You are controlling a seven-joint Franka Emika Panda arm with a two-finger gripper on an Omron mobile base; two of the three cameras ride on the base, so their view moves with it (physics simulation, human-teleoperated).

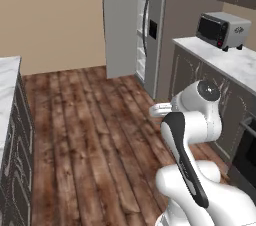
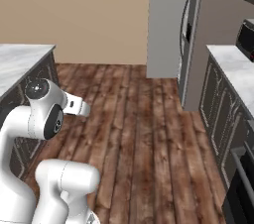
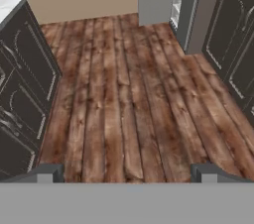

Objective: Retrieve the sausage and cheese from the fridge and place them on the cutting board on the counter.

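The tall grey double-door fridge stands at the far end of the room, one door swung open toward the tan wall, white shelves just visible in the gap; its long dark curved handle runs down the nearer door; in the right base view the fridge stands beyond the brown plank floor. The white marble desk over grey-brown cabinets runs along the right, a silver toaster oven on top. The hand hangs over the bare floor, its two dark fingertips set wide apart with nothing between them. Sausage, cheese and board are too hidden to place.
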